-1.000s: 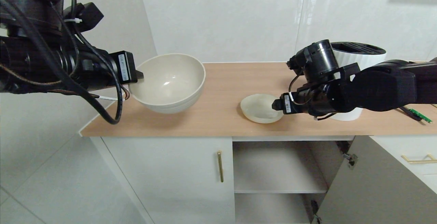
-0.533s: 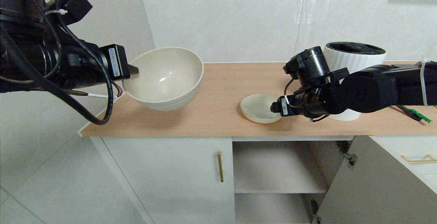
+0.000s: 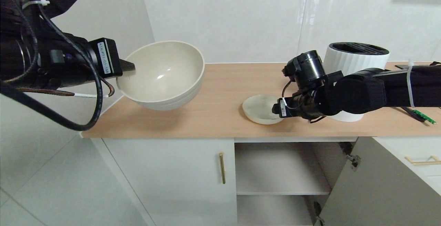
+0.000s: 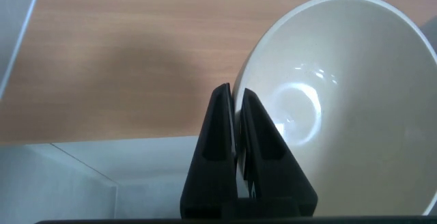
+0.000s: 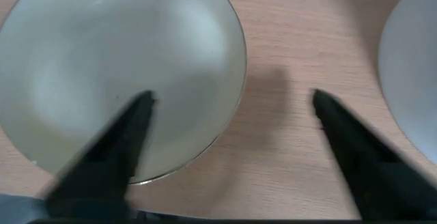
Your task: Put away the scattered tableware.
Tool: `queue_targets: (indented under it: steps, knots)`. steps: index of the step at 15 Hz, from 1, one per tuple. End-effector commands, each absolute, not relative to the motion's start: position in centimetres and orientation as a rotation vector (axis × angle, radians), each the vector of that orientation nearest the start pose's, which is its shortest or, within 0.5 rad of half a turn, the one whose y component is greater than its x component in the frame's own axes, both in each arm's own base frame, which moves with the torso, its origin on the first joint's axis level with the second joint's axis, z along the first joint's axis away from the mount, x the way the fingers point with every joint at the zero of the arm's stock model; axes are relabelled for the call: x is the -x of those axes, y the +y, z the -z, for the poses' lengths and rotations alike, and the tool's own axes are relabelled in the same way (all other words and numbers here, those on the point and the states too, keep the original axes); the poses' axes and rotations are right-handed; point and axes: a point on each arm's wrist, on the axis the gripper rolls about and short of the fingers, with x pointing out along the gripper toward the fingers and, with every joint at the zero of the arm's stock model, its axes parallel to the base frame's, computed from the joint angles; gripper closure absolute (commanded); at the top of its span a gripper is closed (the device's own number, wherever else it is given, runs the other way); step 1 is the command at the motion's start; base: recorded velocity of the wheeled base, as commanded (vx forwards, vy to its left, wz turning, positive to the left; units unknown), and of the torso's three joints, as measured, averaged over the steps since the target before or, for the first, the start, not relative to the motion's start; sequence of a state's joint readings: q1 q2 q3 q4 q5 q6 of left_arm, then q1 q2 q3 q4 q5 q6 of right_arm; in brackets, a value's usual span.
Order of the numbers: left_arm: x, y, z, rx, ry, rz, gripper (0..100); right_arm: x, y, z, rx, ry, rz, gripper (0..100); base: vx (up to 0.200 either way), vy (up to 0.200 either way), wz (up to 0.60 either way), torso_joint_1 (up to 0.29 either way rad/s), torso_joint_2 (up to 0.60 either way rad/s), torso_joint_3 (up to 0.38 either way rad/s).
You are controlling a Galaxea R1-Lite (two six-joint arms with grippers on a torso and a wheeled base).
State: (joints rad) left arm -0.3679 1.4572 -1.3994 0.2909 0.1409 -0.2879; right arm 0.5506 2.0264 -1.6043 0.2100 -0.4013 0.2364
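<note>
Now, left gripper (image 4: 233, 93) pinches the large bowl (image 3: 162, 76) by its rim, above the counter (image 3: 220, 88); so thin a hold could slip. Right gripper (image 5: 232, 100), fingers wide, seemingly straddles the right rim of the small dish (image 3: 259, 108) resting mid-counter

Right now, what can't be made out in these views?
- Head view: the right gripper covers the pale shallow dish's right rim; its arm hides the white ribbed canister's lower front.
- Head view: the green strip at the light wooden counter's right end is too small to identify.
- Right wrist view: that gripper's fingers are blurred.
</note>
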Motion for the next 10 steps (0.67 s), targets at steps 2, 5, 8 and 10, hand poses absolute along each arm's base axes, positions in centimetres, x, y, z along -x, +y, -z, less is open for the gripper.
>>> queue_targets:
  steps: [2,5,8,10]
  knots:
    - [-22.3,-8.7,-32.7,0.189,0.384,0.190,100,-35.0,20.5,-20.1,0.062,0.593,-0.076,100,0.000,0.000,0.00,0.000,0.00,0.000]
    - [-22.1,-9.0,-32.7,0.186,0.386,0.202,100,-35.0,20.5,-20.0,0.061,0.618,-0.074,100,0.000,0.000,0.00,0.000,0.00,0.000]
    - [-22.2,-9.0,-32.5,0.184,0.392,0.202,100,-33.9,19.6,-23.5,-0.019,0.547,-0.104,100,0.000,0.000,0.00,0.000,0.00,0.000]
    - [-22.2,-9.1,-32.3,0.181,0.400,0.204,100,-31.7,18.4,-26.4,-0.063,0.499,-0.142,100,0.000,0.000,0.00,0.000,0.00,0.000]
